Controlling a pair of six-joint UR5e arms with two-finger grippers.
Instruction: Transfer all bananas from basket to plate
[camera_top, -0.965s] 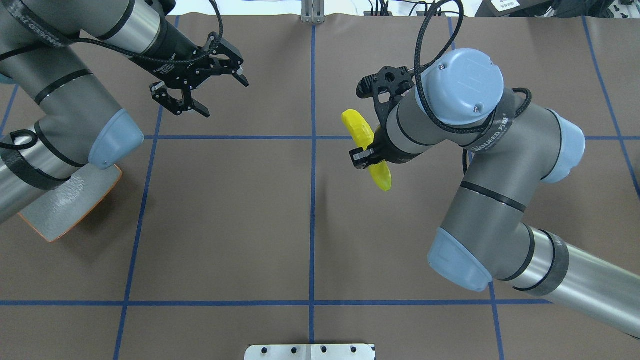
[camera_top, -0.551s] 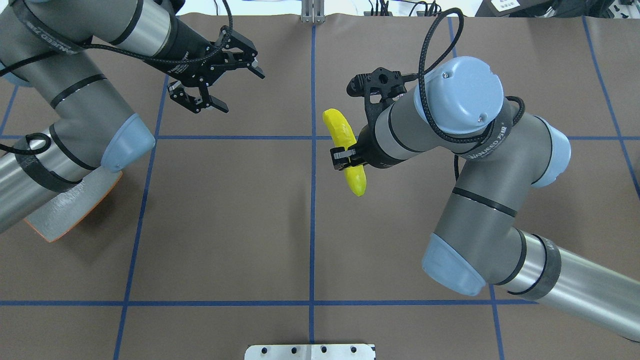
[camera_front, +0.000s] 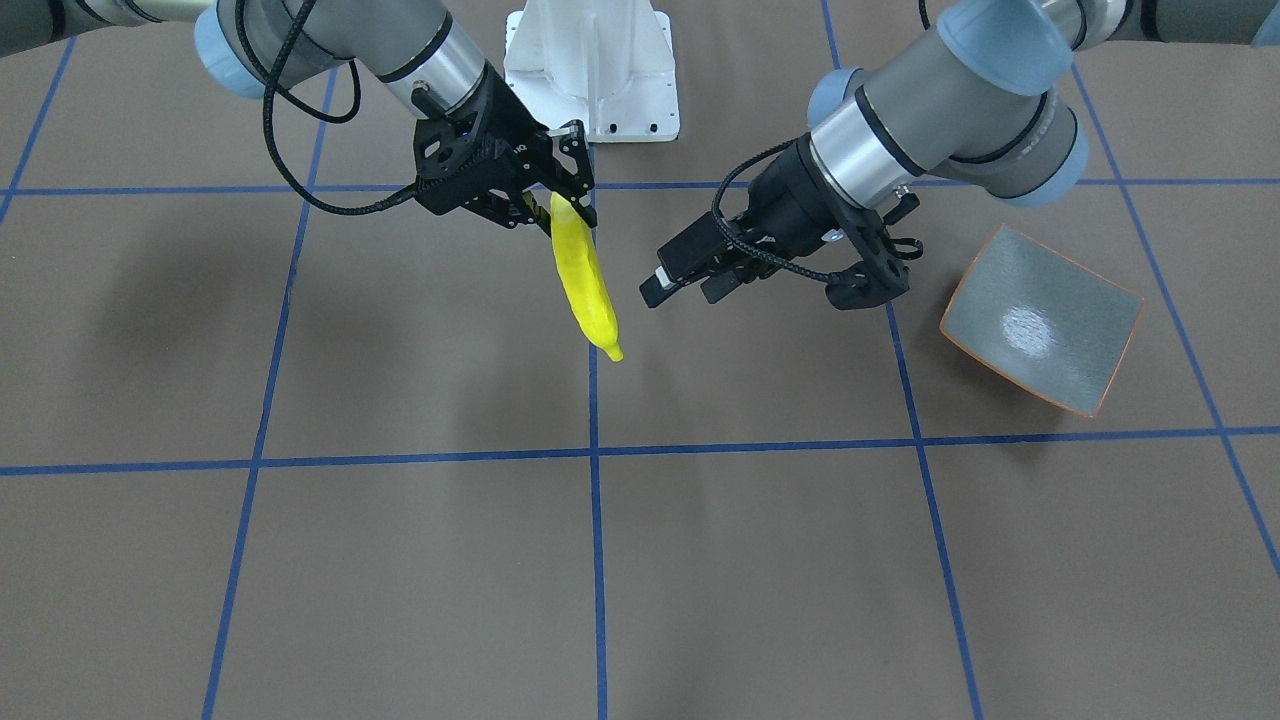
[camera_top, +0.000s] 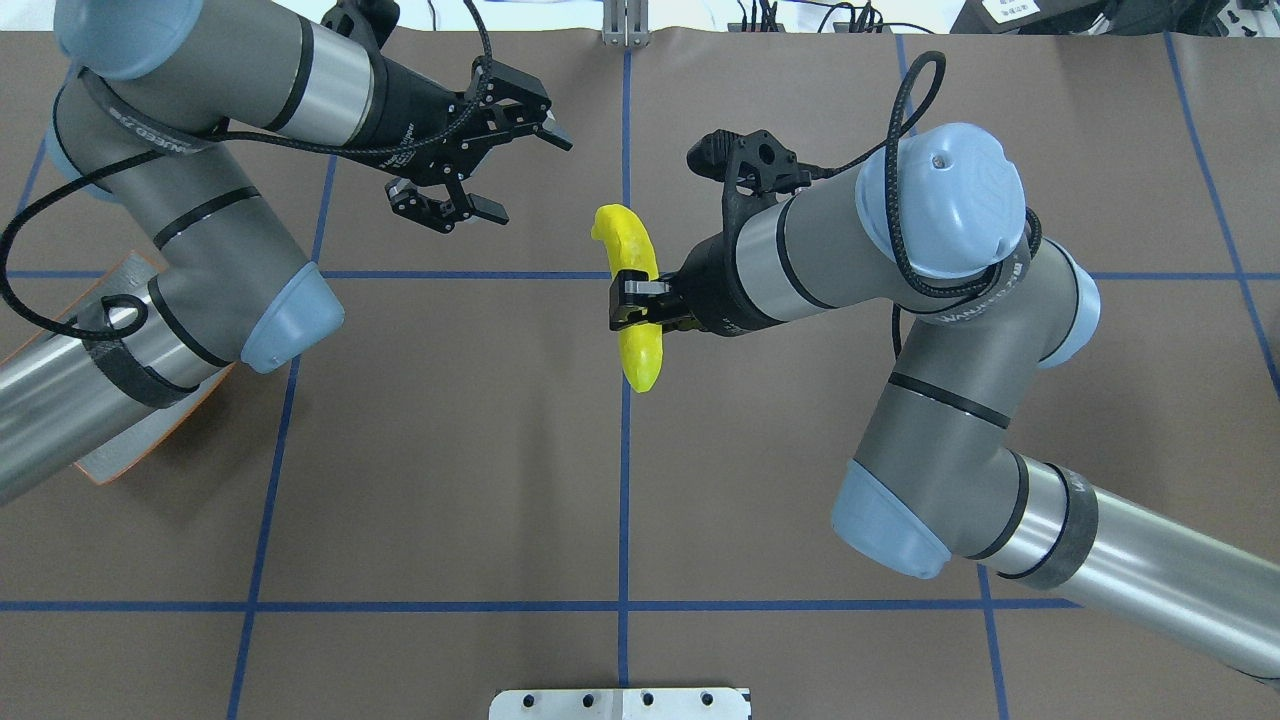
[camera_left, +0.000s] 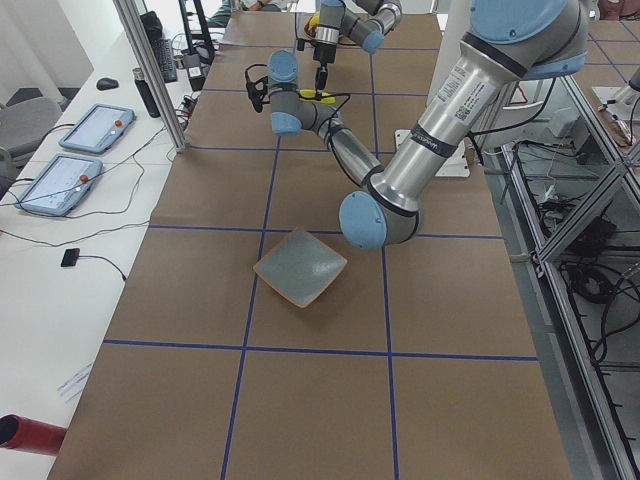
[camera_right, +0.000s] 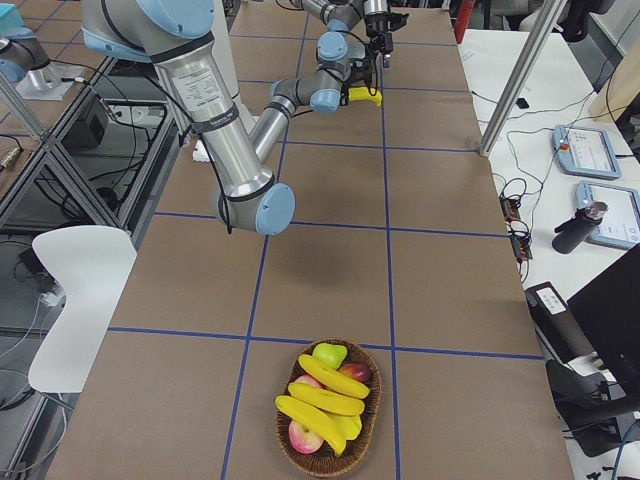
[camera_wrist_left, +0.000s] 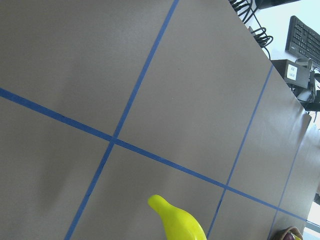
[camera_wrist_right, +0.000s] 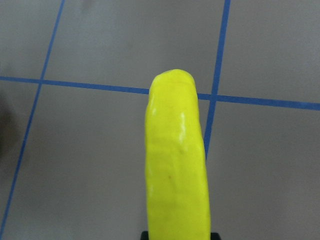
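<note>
My right gripper (camera_top: 630, 300) is shut on a bright yellow banana (camera_top: 640, 355) and holds it above the table's centre line; it also shows in the front view (camera_front: 585, 285) and the right wrist view (camera_wrist_right: 175, 165). My left gripper (camera_top: 525, 175) is open and empty, a short way left of the banana, its fingers pointing toward it. The banana's tip shows in the left wrist view (camera_wrist_left: 177, 222). The grey-green plate (camera_front: 1040, 330) with its orange rim lies empty at the left side, partly under my left arm in the overhead view (camera_top: 110, 465). More bananas (camera_right: 325, 400) lie in the basket (camera_right: 372, 420).
The wicker basket stands at the table's right end, outside the overhead view, and also holds red apples (camera_right: 355, 373) and a green fruit (camera_right: 328, 353). A white mount base (camera_front: 590, 70) stands on the robot's side. Blue tape lines cross the brown table.
My right arm has carried the banana leftward to the centre line. My left gripper has moved rightward toward it and has stayed open.
</note>
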